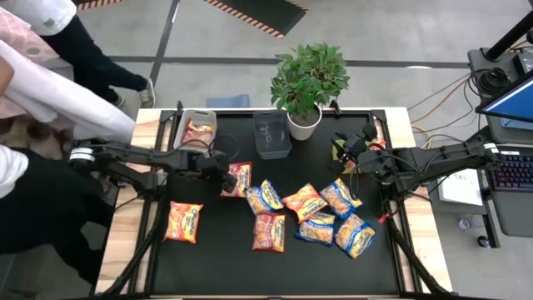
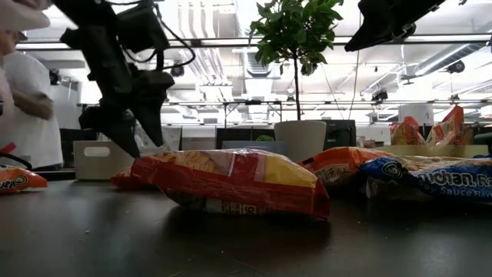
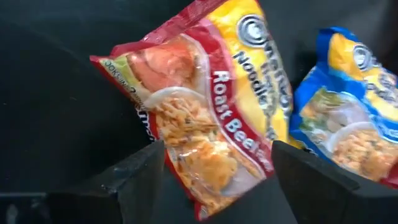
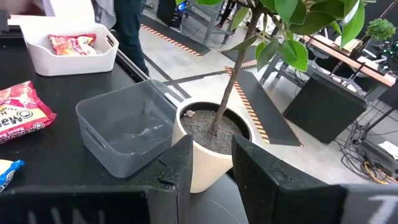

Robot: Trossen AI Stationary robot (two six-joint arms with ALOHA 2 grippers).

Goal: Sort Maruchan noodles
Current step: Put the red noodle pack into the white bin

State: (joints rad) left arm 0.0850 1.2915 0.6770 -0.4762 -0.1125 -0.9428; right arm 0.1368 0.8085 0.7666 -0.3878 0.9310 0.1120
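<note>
A red-and-yellow Roast Beef noodle packet [image 3: 205, 118] lies flat on the black table [image 1: 208, 258], left of the middle [image 1: 239, 178]. My left gripper [image 3: 214, 149] hangs open just above it, slanting down, with one finger on either side of the packet's end; I see no touch. More Maruchan noodles lie to the right: blue ones [image 1: 265, 197] [image 1: 340, 197], an orange one [image 1: 304, 202] and a red one [image 1: 269, 232]. Another orange packet [image 1: 183, 222] lies alone near the left edge. My right gripper [image 4: 211, 149] waits raised beside the plant pot [image 4: 211, 134], narrowly open and empty.
A white bin [image 1: 198, 129] with one red packet in it stands at the far left. Beside it stand a clear grey bin [image 1: 272, 135] and a potted plant [image 1: 306, 79]. A person [image 1: 33, 92] stands off the table's left side.
</note>
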